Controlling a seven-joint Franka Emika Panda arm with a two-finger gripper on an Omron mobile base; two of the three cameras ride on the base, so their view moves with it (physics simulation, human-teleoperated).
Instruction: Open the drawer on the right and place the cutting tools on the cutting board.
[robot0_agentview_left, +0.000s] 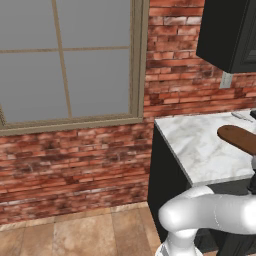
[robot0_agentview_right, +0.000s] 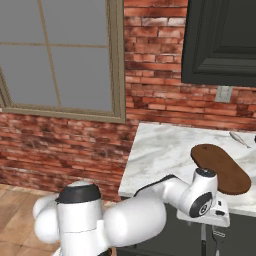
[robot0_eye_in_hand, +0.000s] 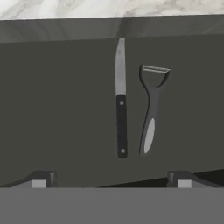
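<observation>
In the hand view the drawer (robot0_eye_in_hand: 57, 109) is open, showing its dark floor. A knife (robot0_eye_in_hand: 121, 100) with a black handle and a silver-grey blade lies inside. Beside it on the right is a dark grey peeler (robot0_eye_in_hand: 151, 109). My gripper (robot0_eye_in_hand: 111, 179) hangs open above them, with nothing between its fingertips (robot0_eye_in_hand: 41, 178). In the right base view the gripper (robot0_agentview_right: 210, 237) points down below the counter's front edge. The reddish-brown cutting board (robot0_agentview_right: 220, 167) (robot0_agentview_left: 240, 137) lies on the marble counter (robot0_agentview_right: 160, 150). A slim silver-grey tool (robot0_agentview_right: 240, 139) (robot0_agentview_left: 241, 116) rests on the counter behind the board.
A dark wall cabinet (robot0_agentview_right: 220, 40) hangs over the counter, and a wall outlet (robot0_agentview_right: 223, 93) sits below it. The brick wall has a large window (robot0_agentview_right: 60, 55) to the left. Tiled floor (robot0_agentview_left: 75, 232) lies left of the counter's dark end panel (robot0_agentview_left: 165, 180).
</observation>
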